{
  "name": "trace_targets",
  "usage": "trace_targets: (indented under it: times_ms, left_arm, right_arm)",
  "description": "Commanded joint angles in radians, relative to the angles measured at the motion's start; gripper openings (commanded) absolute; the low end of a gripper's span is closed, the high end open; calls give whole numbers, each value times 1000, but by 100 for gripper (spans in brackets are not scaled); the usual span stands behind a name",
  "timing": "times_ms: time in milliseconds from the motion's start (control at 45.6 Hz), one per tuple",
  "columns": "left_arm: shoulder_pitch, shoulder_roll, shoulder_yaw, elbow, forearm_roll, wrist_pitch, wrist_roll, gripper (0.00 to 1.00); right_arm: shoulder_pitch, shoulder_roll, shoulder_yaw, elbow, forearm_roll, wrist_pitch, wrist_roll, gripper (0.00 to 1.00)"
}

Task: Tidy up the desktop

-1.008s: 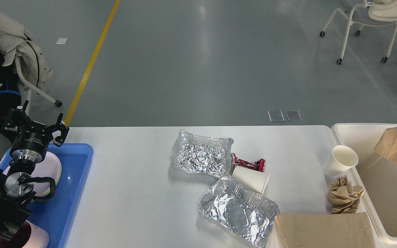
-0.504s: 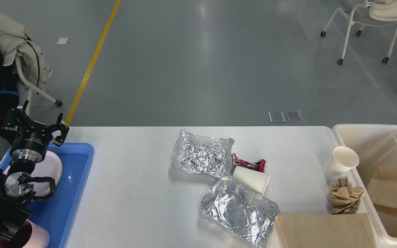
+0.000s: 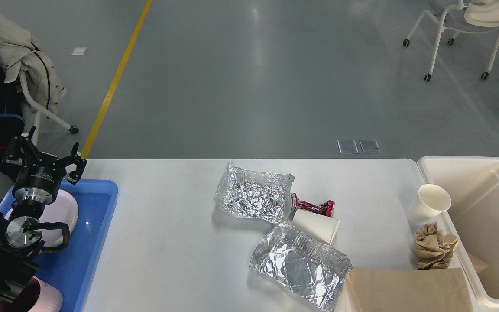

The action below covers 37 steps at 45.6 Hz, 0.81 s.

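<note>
The white desktop (image 3: pixel 167 242) holds litter: two crumpled foil trays (image 3: pixel 254 197) (image 3: pixel 300 264), a tipped paper cup (image 3: pixel 316 225), a crushed red wrapper (image 3: pixel 314 206), a second paper cup (image 3: pixel 428 203), a crumpled brown paper ball (image 3: pixel 433 247) and a flat brown paper sheet (image 3: pixel 407 289) at the front right. My left gripper (image 3: pixel 46 157) hangs open and empty over the far end of the blue tray, far left of the litter. My right gripper is out of view.
A blue tray (image 3: pixel 98 229) at the left edge holds a pale pink plate (image 3: pixel 61 210) and a pink cup (image 3: pixel 37 299). A cream-white deep bin (image 3: pixel 461 161) stands off the right edge, with a brown paper corner (image 3: pixel 477 262) showing inside. Chairs stand on the floor beyond.
A brown paper bag that was high over the bin at the right has dropped into it and is now almost hidden. My left arm has not moved.
</note>
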Motion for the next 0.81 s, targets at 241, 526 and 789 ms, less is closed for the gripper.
trace_targets:
  times_ms: [241, 526, 789]
  left_arm:
    - [0, 0, 1, 0, 0, 0, 0, 98]
    - [0, 0, 1, 0, 0, 0, 0, 98]
    - [0, 0, 1, 0, 0, 0, 0, 98]
  right_arm:
    - [253, -95, -11, -50, -109, 359, -1, 100]
    - [390, -100, -3, -252, -255, 726, -1, 100]
    - [503, 5, -2, -317, -270, 875, 2, 100]
